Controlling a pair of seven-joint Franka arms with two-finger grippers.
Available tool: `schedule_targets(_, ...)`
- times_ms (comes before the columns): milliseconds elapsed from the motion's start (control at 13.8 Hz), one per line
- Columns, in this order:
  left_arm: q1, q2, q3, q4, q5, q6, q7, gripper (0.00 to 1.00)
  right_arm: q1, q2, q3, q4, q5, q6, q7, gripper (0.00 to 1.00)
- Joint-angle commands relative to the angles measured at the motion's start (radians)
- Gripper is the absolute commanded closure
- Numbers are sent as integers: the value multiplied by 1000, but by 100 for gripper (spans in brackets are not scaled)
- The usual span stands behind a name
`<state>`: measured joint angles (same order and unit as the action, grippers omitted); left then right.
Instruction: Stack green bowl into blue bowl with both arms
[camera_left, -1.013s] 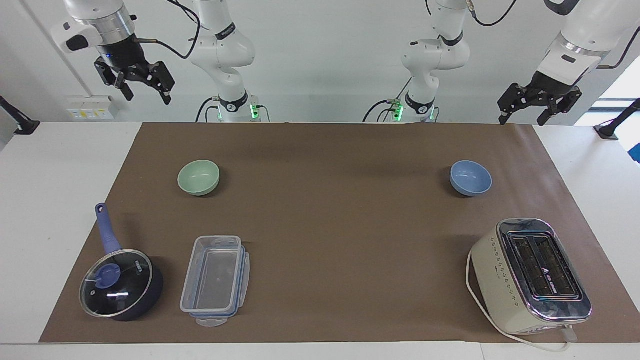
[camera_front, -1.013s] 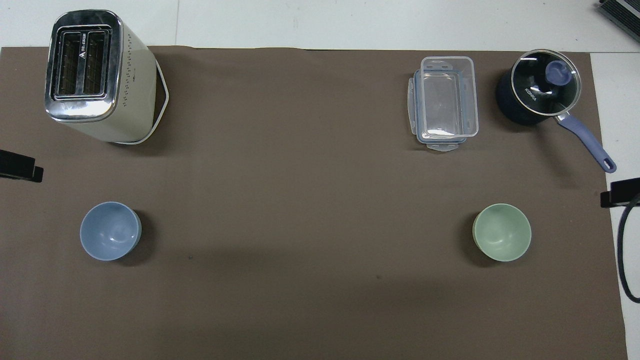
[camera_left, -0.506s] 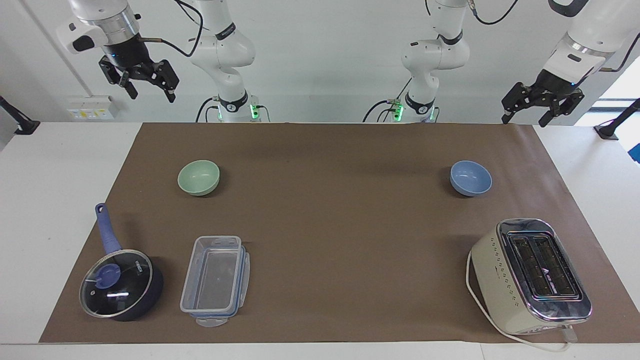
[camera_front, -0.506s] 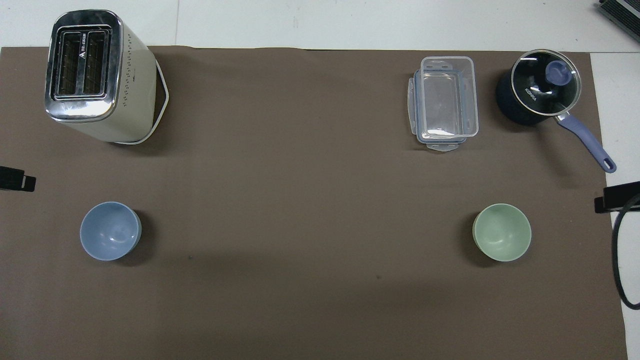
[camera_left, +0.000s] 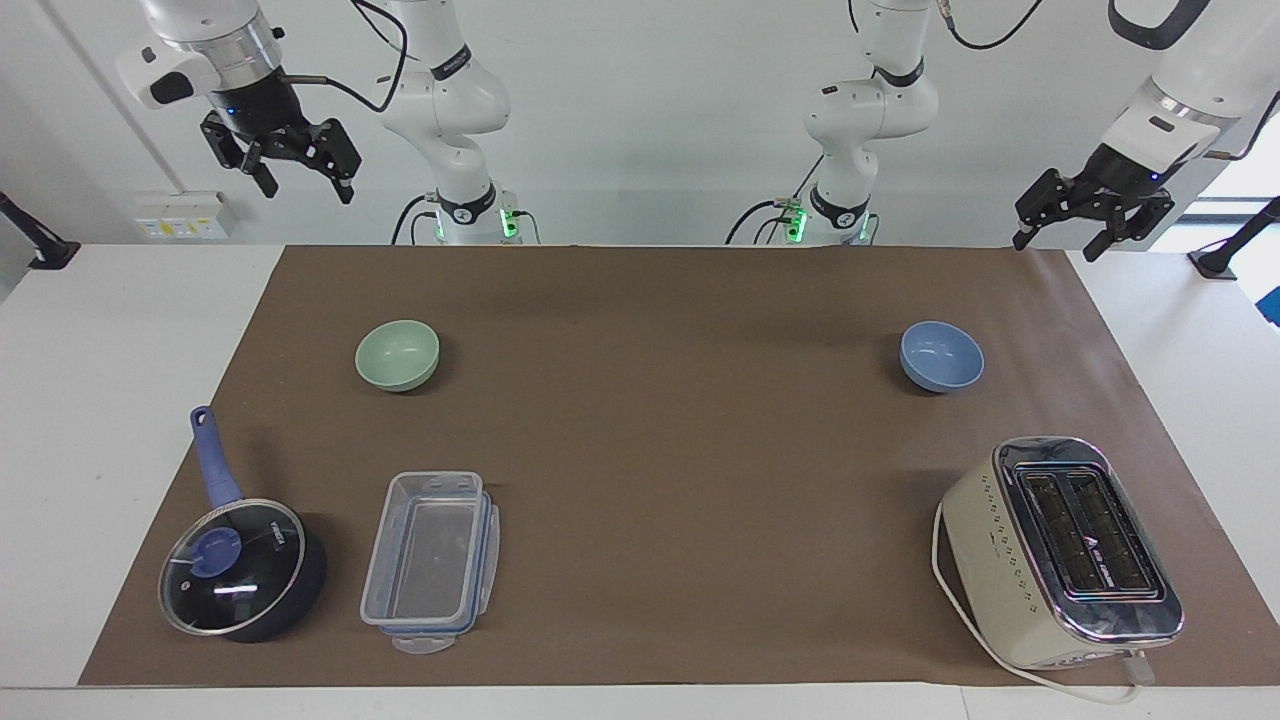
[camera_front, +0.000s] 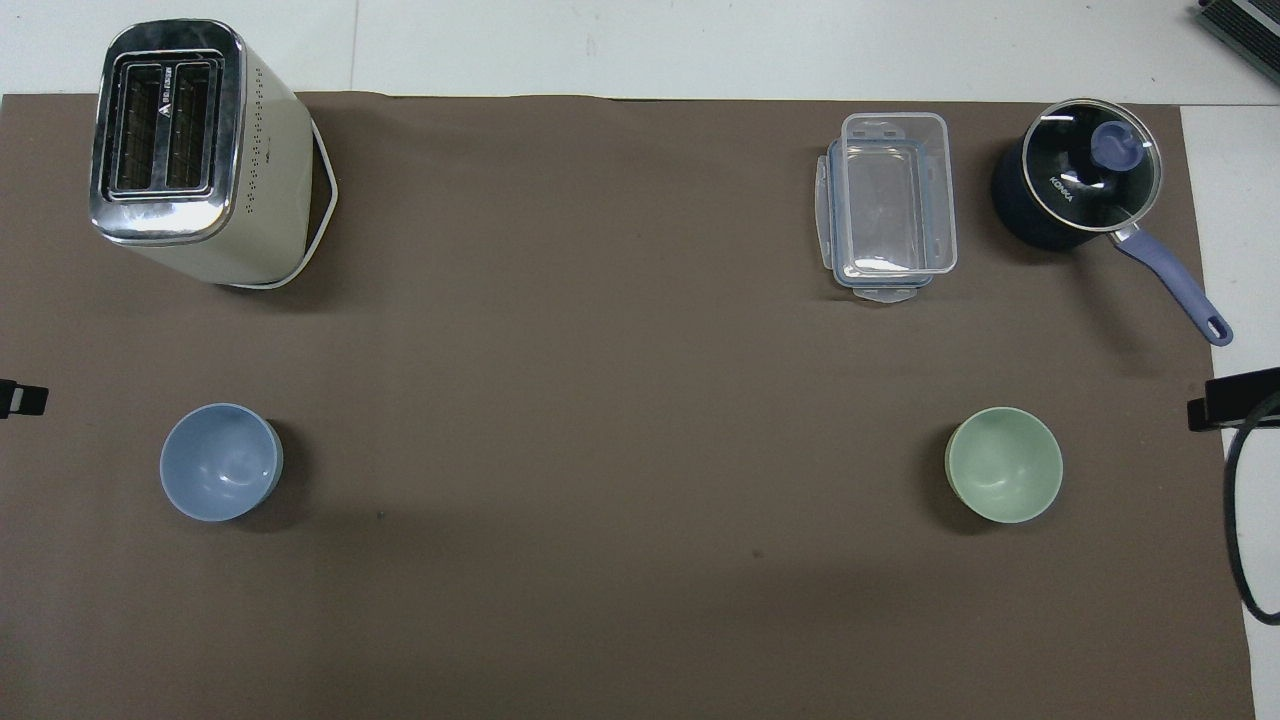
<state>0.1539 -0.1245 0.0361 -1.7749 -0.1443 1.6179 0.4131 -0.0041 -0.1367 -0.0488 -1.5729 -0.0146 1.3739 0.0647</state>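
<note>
Both grippers, left (camera_left: 1090, 215) and right (camera_left: 283, 163), hang released above the table's ends. The green bowl (camera_left: 397, 354) and blue bowl (camera_left: 941, 356) sit well apart; a one-sided rim pinch could tip either.

Bright, even light; soft shadows

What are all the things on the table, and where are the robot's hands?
green bowl: one, pale green, on the brown mat toward the right arm's end
blue bowl: one, blue, toward the left arm's end
saucepan: one, dark blue, glass lid, farther from the robots than the green bowl
plastic box: one, clear, beside the saucepan
toaster: one, cream, farther than the blue bowl
right gripper: black, open, raised
left gripper: black, open, raised
</note>
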Motion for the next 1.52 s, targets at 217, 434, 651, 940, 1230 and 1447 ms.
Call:
schedule_targets(217,91,-32,-8,-201,-60,138,144,0,-22,-24,-9,-22,12,-6,-32,0)
schedule_targets(434,125,-30,-8,-294,-101,212,222,0,-22,-24,-8,-22,11,-18,-32,0)
schedule_targets(651,139,-30,-8,-374,-106,281,272,0,-14,-27,-5,-26,15,-23,-48,0)
schedule_targets(940,182,-29,-8,-469,-156,361,361,0,-31,-8,-11,13,48,-33,-85,0)
schedule_targets(1230,188,32,-8,-546,-186,508,415,0,-28,43,-5,73,27,-91,-88,0)
schedule_targets(1447,173,61,-8,-578,-201,568,415,0,-16,46,-2,76,28,-49,-76,0)
